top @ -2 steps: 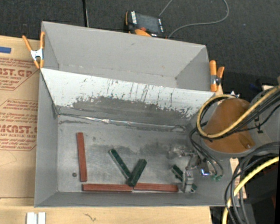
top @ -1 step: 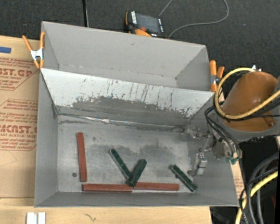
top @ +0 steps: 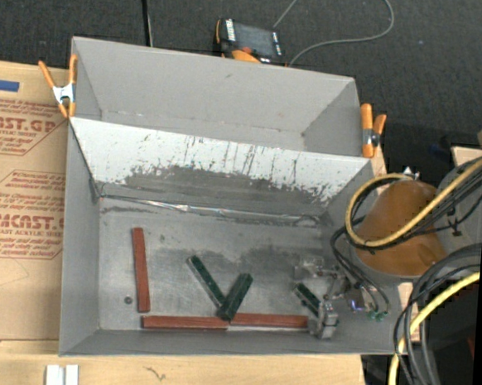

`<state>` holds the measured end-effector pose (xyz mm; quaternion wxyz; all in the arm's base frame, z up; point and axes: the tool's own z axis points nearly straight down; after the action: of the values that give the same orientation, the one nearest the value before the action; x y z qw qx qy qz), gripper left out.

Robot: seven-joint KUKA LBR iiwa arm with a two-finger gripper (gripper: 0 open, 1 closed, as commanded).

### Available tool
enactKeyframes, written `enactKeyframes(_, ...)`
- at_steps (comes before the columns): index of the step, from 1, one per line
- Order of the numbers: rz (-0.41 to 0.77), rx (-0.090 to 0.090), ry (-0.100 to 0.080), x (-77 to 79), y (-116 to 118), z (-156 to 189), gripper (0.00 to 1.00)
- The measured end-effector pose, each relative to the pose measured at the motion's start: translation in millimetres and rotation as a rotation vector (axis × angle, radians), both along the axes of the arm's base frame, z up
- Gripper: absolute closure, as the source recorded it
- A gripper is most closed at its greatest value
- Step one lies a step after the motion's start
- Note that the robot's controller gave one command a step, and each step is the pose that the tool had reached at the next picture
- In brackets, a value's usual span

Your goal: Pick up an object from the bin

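Just left of the end effector (top: 325, 312), a red stick (top: 268, 320) (flat).

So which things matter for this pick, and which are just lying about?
In play: gripper, bin, right red stick next to the gripper.
Lying about: thin green stick, thick green stick, middle red stick, left red stick.

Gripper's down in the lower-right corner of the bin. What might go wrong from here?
1. The gripper sits low beside the bin's front wall, so it may scrape the metal.
2. The red-brown stick ends right by it; a sideways move could push that stick away.
3. The two dark green sticks touch in a V, so lifting one may drag the other.
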<state>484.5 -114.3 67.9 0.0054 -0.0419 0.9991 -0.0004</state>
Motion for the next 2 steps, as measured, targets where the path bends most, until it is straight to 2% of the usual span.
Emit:
enactKeyframes(1, -0.041, 0.000, -0.002, 48.2, 14, 80, 0.00)
enactKeyframes(2, -0.009, 0.001, 0.016, 10.2, -16, -2, 0.00)
